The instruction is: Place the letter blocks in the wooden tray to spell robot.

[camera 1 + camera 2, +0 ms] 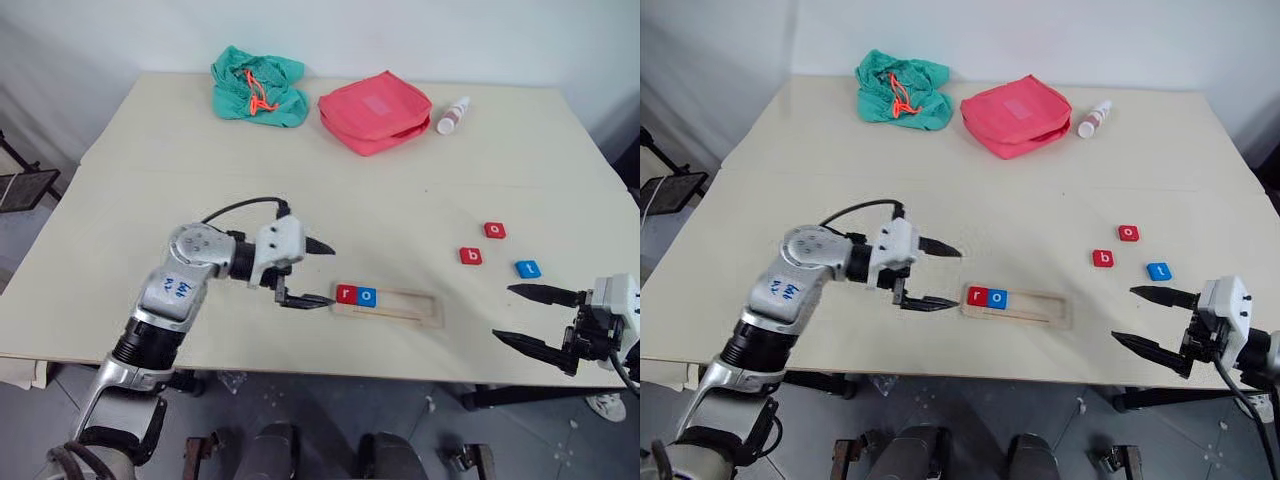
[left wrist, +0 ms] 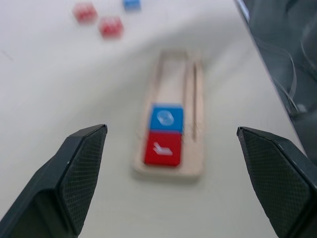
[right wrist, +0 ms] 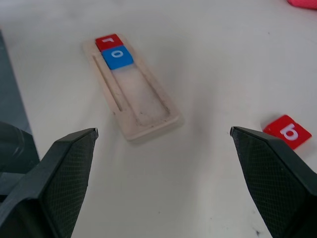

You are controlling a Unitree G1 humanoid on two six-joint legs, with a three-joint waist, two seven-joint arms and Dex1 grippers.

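table [image 1: 150, 150] carries red pouch [image 1: 375, 110]; wrist views miss it; both grippers gape empty.

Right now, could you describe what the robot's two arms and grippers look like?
The left arm is silver-grey with a blue marking, black joints and a thin black cable looping to a white wrist housing. The left gripper and the right gripper each have two pointed black fingers with cross-hatched pads.

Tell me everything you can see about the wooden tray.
The wooden tray is a long, narrow strip of pale wood with a shallow groove, lying flat on the table near its front edge. At its left end sit a red r tile and a blue o tile, side by side and touching. The rest of the groove is empty. No fingers touch it.
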